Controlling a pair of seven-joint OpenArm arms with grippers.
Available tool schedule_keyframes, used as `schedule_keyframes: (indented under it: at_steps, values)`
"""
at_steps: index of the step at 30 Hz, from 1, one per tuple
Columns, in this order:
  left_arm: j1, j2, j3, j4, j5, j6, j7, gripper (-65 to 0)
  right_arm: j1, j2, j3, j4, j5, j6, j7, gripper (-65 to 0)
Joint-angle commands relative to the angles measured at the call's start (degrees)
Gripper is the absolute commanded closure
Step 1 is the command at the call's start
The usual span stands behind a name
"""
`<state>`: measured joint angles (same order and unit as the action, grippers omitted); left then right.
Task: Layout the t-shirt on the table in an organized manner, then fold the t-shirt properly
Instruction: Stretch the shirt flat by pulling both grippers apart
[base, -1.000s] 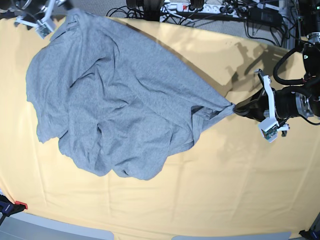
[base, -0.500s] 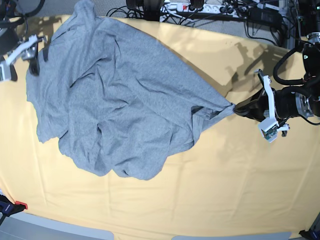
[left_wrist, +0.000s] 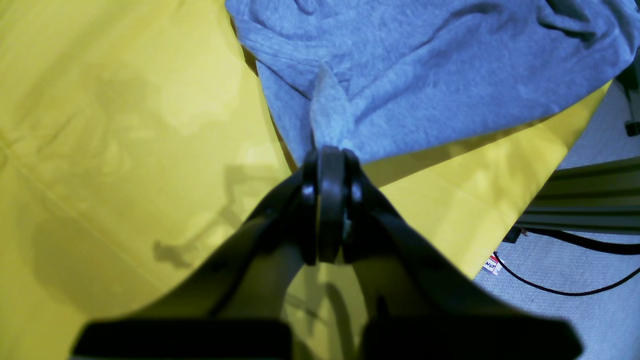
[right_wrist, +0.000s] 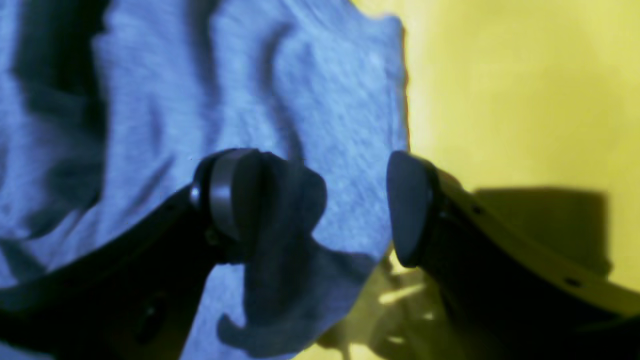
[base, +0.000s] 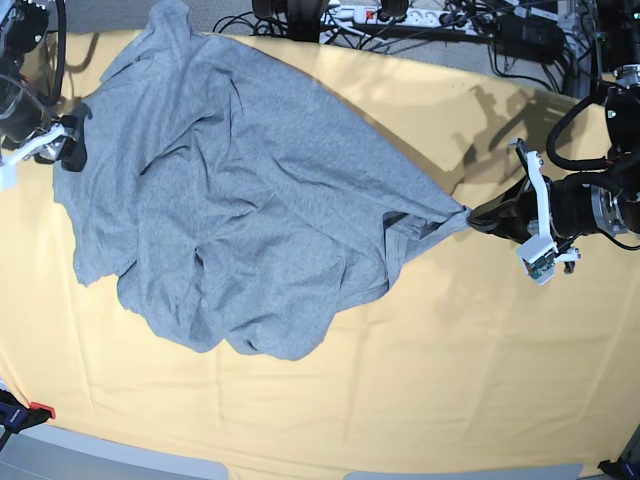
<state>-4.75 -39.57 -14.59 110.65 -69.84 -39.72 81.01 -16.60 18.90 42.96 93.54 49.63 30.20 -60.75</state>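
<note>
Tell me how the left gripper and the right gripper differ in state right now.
The left gripper is shut, pinching a bunched corner of the t-shirt; the right gripper stands wide open, holding nothing. The left pulls cloth taut off the table; the right hovers over the shirt's edge. Both have black fingers.

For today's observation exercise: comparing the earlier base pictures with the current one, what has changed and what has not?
The right gripper has come down from the far corner to the t-shirt edge, jaws open, holding nothing. The left gripper stays shut on the shirt's corner, and the shirt lies unchanged on the table.
</note>
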Motion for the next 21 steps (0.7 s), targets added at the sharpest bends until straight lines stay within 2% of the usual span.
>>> schedule_keyframes:
  at_steps: [1, 4, 7, 9, 12, 13, 15, 17, 21]
  values:
    - [-0.94, -1.09, -0.55, 0.68, -0.50, -0.28, -1.01, 0.0, 0.35, 1.11, 0.50, -0.61, 0.94, 0.31, 1.22, -40.7]
    - [-0.96, -1.09, -0.55, 0.68, -0.50, -0.28, -1.01, 0.0, 0.39, 1.07, 0.52, -4.04, 1.46, -0.20, 1.62, -40.7]
    - [-0.96, -1.07, -0.55, 0.68, -0.52, -0.28, -1.01, 0.0, 0.37, 0.76, 0.52, -5.20, 3.67, 2.47, 1.11, -38.4]
    - [-0.94, -1.07, -0.55, 0.68, -0.52, -0.28, -1.01, 0.0, 0.37, 0.83, 0.52, -5.20, 5.95, 4.74, 0.09, -27.1]
    - [-0.96, -1.07, -0.55, 0.68, -0.52, -0.28, -1.01, 0.0, 0.39, 0.94, 0.52, -5.11, 10.71, 9.80, -2.93, -2.2]
    - [-0.96, -1.07, -0.55, 0.68, -0.52, -0.28, -1.01, 0.0, 0.39, 1.01, 0.57, -5.03, 13.14, 9.80, -5.16, 0.0]
    - [-0.96, -1.07, -0.55, 0.68, -0.55, -0.28, -1.01, 0.0, 0.37, 0.96, 1.16, -4.11, 16.94, 9.80, -9.25, 0.0]
    - [-0.96, -1.07, -0.55, 0.66, -0.61, -0.28, -1.01, 0.0, -0.04, 0.96, 2.27, -2.19, 18.12, 9.80, -11.63, 0.0]
    - [-0.94, -1.09, -0.55, 0.68, -0.70, -0.28, -1.01, 0.0, -3.15, 0.92, 6.69, 3.69, 17.68, 9.80, -12.00, 0.0]
